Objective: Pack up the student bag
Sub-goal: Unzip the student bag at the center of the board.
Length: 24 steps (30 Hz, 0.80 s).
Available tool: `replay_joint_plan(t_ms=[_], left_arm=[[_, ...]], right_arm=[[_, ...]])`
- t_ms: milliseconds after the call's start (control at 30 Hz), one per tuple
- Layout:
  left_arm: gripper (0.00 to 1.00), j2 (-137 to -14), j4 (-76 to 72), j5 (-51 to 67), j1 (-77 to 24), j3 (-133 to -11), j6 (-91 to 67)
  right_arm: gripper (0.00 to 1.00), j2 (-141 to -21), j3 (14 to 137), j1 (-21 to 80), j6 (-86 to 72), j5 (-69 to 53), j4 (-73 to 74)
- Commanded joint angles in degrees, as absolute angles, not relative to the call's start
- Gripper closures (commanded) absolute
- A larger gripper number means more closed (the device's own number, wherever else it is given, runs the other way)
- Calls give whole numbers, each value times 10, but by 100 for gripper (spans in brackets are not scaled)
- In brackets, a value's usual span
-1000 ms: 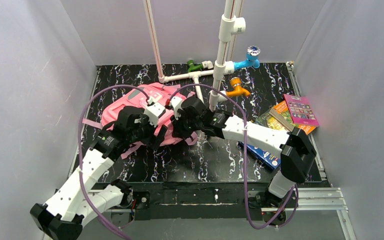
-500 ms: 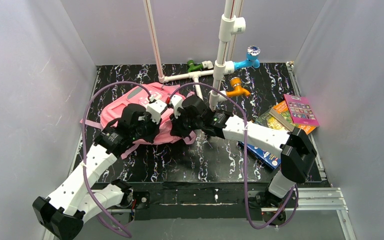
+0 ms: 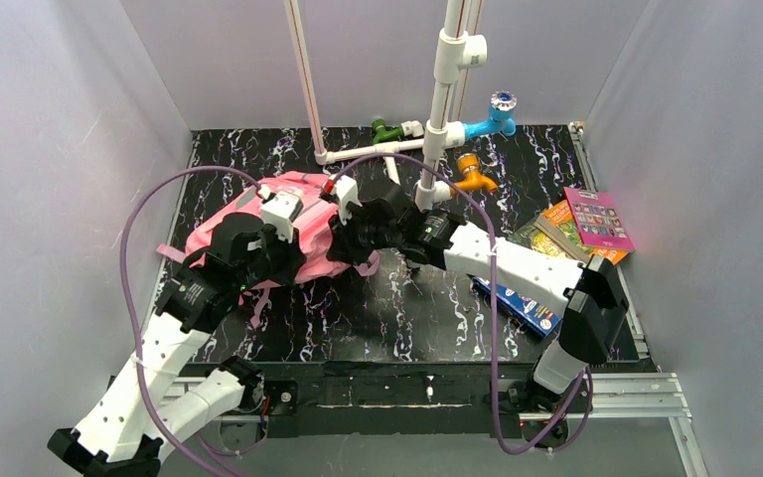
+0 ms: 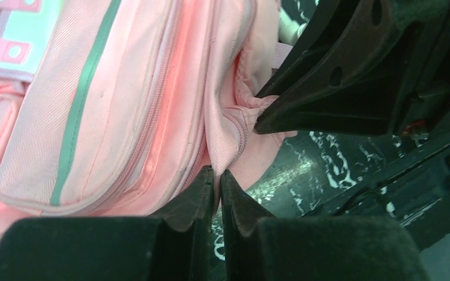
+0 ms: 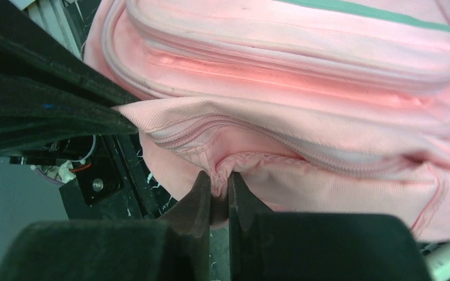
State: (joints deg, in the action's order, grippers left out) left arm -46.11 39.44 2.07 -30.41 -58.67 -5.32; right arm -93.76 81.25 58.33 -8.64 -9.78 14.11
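The pink student bag (image 3: 303, 199) lies on the black marbled table, left of centre, with both arms over its near edge. My left gripper (image 3: 303, 263) is shut on a thin fold of the bag's pink fabric, which the left wrist view shows between the tips of that gripper (image 4: 218, 175) below the bag's zipped side (image 4: 111, 105). My right gripper (image 3: 340, 244) pinches a bunched fold by a zip seam, seen in the right wrist view (image 5: 220, 178) under the bag body (image 5: 304, 76). The two grippers hold the same edge close together.
Several books (image 3: 576, 231) lie stacked at the right edge, with a blue one (image 3: 522, 303) nearer the front. A white pipe rig (image 3: 437, 129) with blue (image 3: 497, 109), orange (image 3: 472, 179) and green (image 3: 387, 129) taps stands behind the bag. Grey walls enclose the table.
My left gripper has shut on the bag's edge. Both grippers have risen, and the held edge is pulled up off the table.
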Motion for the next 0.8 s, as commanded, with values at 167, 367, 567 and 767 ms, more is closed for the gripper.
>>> replay_joint_plan(t_ms=[167, 367, 567, 767], left_arm=[[100, -549, 360, 24, -303, -704, -209], [100, -605, 338, 10, -303, -749, -202], [100, -625, 317, 20, -302, -750, -210], [100, -637, 325, 43, -303, -779, -220]], right_arm=[[53, -951, 937, 571, -112, 72, 261], [31, -870, 863, 641, -165, 104, 240], [26, -848, 777, 722, -201, 132, 154], [26, -858, 735, 780, -255, 216, 49]])
